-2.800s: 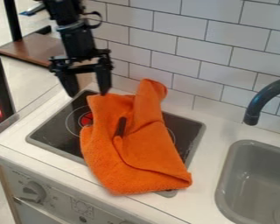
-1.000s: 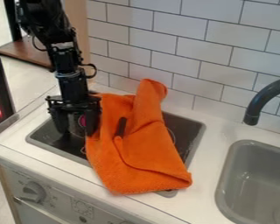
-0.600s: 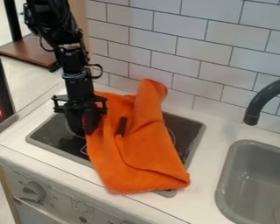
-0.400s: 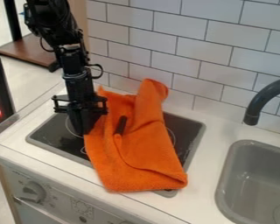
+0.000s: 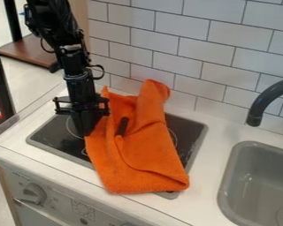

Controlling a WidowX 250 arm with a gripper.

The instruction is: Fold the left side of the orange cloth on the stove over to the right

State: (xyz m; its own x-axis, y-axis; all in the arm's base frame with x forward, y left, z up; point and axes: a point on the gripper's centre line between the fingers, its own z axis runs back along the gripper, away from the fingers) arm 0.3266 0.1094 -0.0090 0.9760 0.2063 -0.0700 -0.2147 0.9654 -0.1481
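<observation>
Pinching the left edge of the orange towel (image 5: 138, 163), draped mid-frame over the cooktop (image 5: 46, 137), the gripper (image 5: 82, 133) has its fingers close together; any pull is best kept slow and level, lest the dark-handled utensil (image 5: 122, 126) on the towel slide off.

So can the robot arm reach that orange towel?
Yes, it looks like it: the gripper is right up against the left side of the orange towel, which lies uncovered on the cooktop, with nothing between them.
</observation>
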